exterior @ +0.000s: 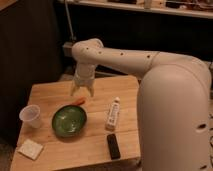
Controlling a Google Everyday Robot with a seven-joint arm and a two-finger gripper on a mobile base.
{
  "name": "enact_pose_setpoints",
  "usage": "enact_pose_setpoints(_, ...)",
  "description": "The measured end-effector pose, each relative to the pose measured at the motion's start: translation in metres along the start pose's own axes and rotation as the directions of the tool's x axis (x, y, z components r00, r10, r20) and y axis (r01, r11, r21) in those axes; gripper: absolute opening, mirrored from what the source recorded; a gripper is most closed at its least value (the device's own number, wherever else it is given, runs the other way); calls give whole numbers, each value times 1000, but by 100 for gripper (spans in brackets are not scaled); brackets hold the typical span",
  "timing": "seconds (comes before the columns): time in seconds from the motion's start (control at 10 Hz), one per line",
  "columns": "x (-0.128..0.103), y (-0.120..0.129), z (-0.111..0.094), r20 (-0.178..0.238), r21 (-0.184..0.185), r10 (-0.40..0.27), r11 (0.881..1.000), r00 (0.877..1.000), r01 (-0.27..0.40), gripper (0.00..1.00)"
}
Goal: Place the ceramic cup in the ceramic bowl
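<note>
So the claw [82, 92] is hanging over the far middle of the surface [85, 150] with its 2 fingers apart and nothing between them. The ceramic cup [30, 116] stands upright on its own way over at the left edge, well apart from the claw. The ceramic bowl [69, 120] is just right of the cup, empty as far as I can see. The main worry for me is that cup position. It's a tapered little thing right by the edge, so if the claw comes in from the right and 1 finger bumps it instead of straddling it, I'd guess it tips or slides off the left side. The second worry is the small orange thing [77, 101] almost directly under the claw (can't tell what it is), because a straight drop from here would land on that and not the cup. Later on, the cup could clip the bowl's rim if it's carried low, and letting go too high could make it topple in that shallow bowl. Head count: 1 cup, 1 bowl, 1 orange bit, 1 white tube [113, 114] lying right of the bowl, 1 black bar-shaped thing [114, 146] near the front edge, 1 pale square tile [31, 148] at the near left corner, and 1 claw.
</note>
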Motion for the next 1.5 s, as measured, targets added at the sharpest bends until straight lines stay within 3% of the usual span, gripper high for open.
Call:
enact_pose_setpoints(0.4, 0, 3, -4, -1, 2, -15, 1000, 1000, 15, 65)
enact_pose_setpoints(0.8, -7, 42, -6, 10, -18, -55, 998, 998, 55, 65)
enact_pose_setpoints(1.1, -7, 38, -11, 18, -17, -62, 998, 998, 62, 65)
enact_pose_setpoints(1.5, -15, 84, -12, 18, -22, -118, 993, 993, 118, 65)
